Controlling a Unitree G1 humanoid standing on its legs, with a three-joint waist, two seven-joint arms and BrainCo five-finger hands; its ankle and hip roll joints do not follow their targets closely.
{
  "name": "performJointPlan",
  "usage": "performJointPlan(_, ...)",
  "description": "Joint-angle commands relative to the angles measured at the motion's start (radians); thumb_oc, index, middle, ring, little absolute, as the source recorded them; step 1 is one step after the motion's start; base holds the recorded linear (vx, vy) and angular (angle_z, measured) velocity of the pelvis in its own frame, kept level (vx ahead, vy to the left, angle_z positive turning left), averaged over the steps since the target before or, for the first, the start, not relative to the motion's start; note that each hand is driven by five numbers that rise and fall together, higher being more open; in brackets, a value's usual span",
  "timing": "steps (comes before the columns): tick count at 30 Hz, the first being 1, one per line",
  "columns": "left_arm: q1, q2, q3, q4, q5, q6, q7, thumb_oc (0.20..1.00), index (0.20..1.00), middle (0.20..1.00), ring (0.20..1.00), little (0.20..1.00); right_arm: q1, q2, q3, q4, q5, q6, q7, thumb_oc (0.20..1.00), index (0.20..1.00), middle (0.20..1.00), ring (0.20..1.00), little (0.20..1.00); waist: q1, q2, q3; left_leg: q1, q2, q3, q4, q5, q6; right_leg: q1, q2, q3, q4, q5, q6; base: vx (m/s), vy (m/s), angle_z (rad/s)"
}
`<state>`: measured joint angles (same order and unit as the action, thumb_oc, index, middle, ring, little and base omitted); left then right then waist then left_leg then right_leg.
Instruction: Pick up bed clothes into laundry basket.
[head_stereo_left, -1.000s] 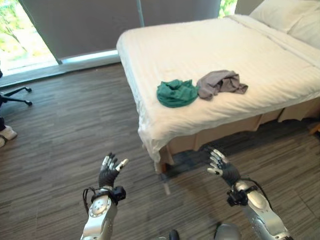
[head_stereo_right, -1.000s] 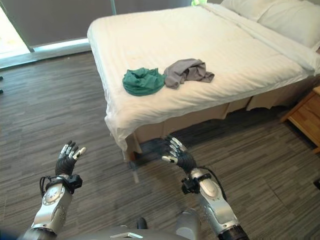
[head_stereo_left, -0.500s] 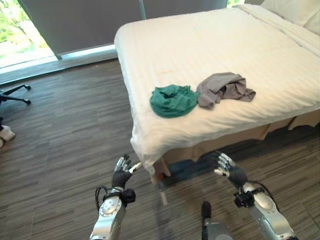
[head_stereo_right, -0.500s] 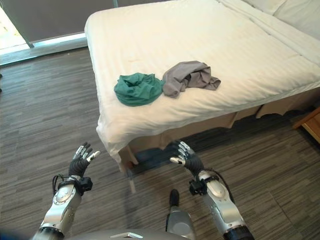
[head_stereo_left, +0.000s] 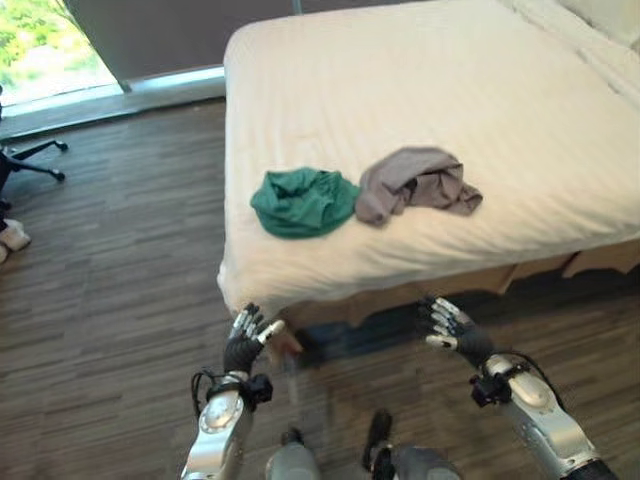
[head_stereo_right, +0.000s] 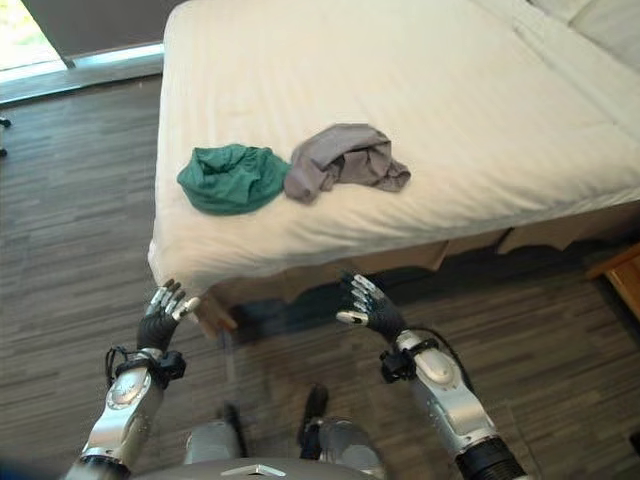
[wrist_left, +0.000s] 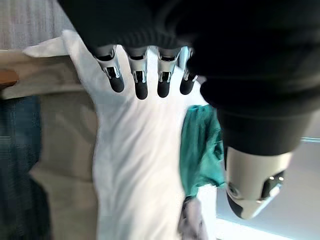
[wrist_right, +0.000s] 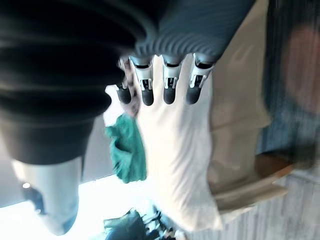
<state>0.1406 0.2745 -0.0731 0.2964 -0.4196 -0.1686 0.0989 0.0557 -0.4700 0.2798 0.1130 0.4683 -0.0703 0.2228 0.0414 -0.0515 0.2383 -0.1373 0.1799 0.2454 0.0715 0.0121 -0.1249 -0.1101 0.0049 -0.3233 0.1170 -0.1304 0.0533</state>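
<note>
The green garment (head_stereo_left: 303, 201) and the grey garment (head_stereo_left: 416, 185) were seen touching, bunched near the bed (head_stereo_left: 420, 80) edge, at twelve o'clock from both hands. The left hand (head_stereo_left: 246, 345) and right hand (head_stereo_left: 452, 329) were held relaxed and empty below the mattress. A raised, forward reach was judged necessary, one bundle being gathered fully.

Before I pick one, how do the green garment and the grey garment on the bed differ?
The green garment is bunched into a compact rounded heap; the grey garment is spread longer, with looser folds trailing toward the robot's right. The green one lies nearer the bed's corner on the robot's left; the grey one sits further along the edge. Both are crumpled on the white sheet, their edges about meeting, and neither hand is touching them.
</note>
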Motion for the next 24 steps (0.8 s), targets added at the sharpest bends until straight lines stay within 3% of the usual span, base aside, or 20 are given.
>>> performJointPlan(1, 0.001, 0.054, 0.040, -0.044, -0.007, -0.035, -0.028, 1.000, 1.000, 1.000, 1.000, 1.000, 0.015, -0.017, -0.042, -0.083, -0.039, -0.046, -0.030, 1.000, 1.000, 1.000, 1.000, 1.000, -0.034, 0.001, -0.048, 0.102, -0.055, 0.047, -0.067, 0.088, 0.009, 0.175, -0.108, 0.061, -0.200, 0.187, 0.085, 0.14, 0.136, -0.82)
performJointPlan(4, -0.011, 0.068, 0.035, -0.047, -0.002, -0.025, -0.039, 1.000, 1.000, 1.000, 1.000, 1.000, 0.015, -0.028, -0.124, -0.076, -0.089, -0.041, -0.089, 1.000, 1.000, 1.000, 1.000, 1.000, -0.053, 0.011, -0.083, 0.166, -0.083, 0.063, -0.121, 0.072, 0.031, 0.186, -0.118, 0.066, -0.196, 0.175, 0.091, 0.16, 0.136, 0.08)
performJointPlan(8, -0.034, 0.091, 0.035, -0.055, -0.008, -0.025, -0.037, 1.000, 1.000, 1.000, 1.000, 1.000, -0.069, -0.071, -0.144, -0.030, -0.164, -0.035, -0.132, 1.000, 1.000, 1.000, 1.000, 1.000, -0.041, 0.005, -0.083, 0.196, -0.095, 0.038, -0.138, 0.057, 0.044, 0.195, -0.124, 0.093, -0.197, 0.176, 0.090, 0.07, 0.055, -0.04)
performJointPlan(20, -0.016, 0.094, 0.021, -0.051, -0.014, 0.004, -0.066, 1.000, 1.000, 1.000, 1.000, 1.000, -0.135, -0.086, -0.133, -0.021, -0.255, -0.019, -0.124, 1.000, 1.000, 1.000, 1.000, 1.000, -0.013, 0.001, -0.088, 0.204, -0.135, -0.015, -0.144, 0.018, 0.075, 0.206, -0.149, 0.114, -0.196, 0.174, 0.104, 0.06, 0.046, 0.07)
performJointPlan(24, -0.035, 0.139, 0.013, -0.057, -0.005, -0.003, -0.079, 1.000, 1.000, 1.000, 1.000, 1.000, -0.292, -0.185, -0.117, 0.114, -0.355, -0.011, -0.172, 1.000, 1.000, 1.000, 1.000, 1.000, 0.004, 0.001, -0.090, 0.196, -0.143, -0.021, -0.151, 0.012, 0.080, 0.193, -0.157, 0.114, -0.193, 0.177, 0.113, 0.03, 0.032, 0.02)
